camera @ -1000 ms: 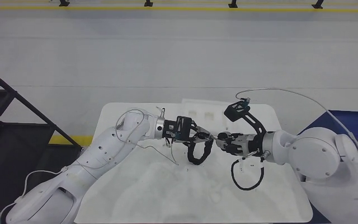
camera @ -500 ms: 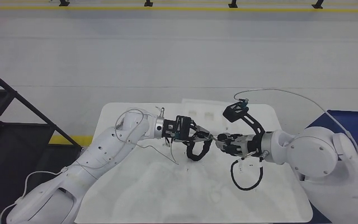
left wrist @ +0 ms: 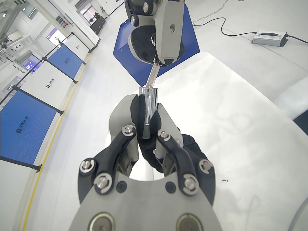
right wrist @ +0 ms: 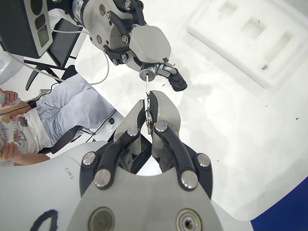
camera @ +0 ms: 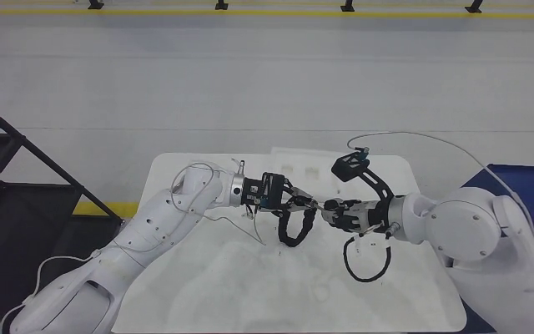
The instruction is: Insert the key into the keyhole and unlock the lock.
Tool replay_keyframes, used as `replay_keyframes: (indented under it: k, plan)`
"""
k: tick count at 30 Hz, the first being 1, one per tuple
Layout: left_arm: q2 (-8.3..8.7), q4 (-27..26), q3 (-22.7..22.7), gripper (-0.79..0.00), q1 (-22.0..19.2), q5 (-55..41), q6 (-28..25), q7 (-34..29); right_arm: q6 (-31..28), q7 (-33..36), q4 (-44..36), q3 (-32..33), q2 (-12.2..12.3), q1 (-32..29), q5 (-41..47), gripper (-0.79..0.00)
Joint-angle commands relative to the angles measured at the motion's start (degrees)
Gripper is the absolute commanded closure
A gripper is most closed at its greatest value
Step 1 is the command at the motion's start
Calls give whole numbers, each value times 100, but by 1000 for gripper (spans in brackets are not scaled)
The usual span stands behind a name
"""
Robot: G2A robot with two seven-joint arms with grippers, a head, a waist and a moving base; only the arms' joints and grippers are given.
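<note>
My left gripper (left wrist: 147,111) is shut on the lock's chrome cylinder (left wrist: 149,106), held above the white table; its black cable loop (camera: 294,227) hangs below. The cylinder's round keyhole face (right wrist: 146,74) points toward my right gripper (right wrist: 147,104), which is shut on the silver key (right wrist: 148,118). The key's blade (left wrist: 153,76) has its tip in the keyhole, most of the blade still outside. In the top view the two grippers meet nose to nose at the key (camera: 319,207) over the table's middle.
A white foam tray (right wrist: 250,32) with rectangular pockets lies at the table's far edge. A second black cable loop (camera: 365,260) hangs under the right arm. A thin grey cable (camera: 417,138) arcs above that arm. Bare white tabletop (camera: 250,284) spreads in front.
Both grippers have shifted very slightly, staying nose to nose with the key at the keyhole. The hanging cable loops swayed a little.
</note>
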Motion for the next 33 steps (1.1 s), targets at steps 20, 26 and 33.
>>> replay_keyframes:
  k: [20, 26, 33]
  plan:
    - [-25, -21, 13, 0, 3, 139, -131, 56, 101, -81, 214, -146, 13, 230, 67, 0]
    - [-40, -30, 19, 0, 0, 126, -147, 97, 123, -90, 243, -197, 14, 291, 106, 0]
    - [-57, 12, 20, 0, -3, 108, -146, 173, 117, -134, 314, -232, 12, 335, 257, 0]
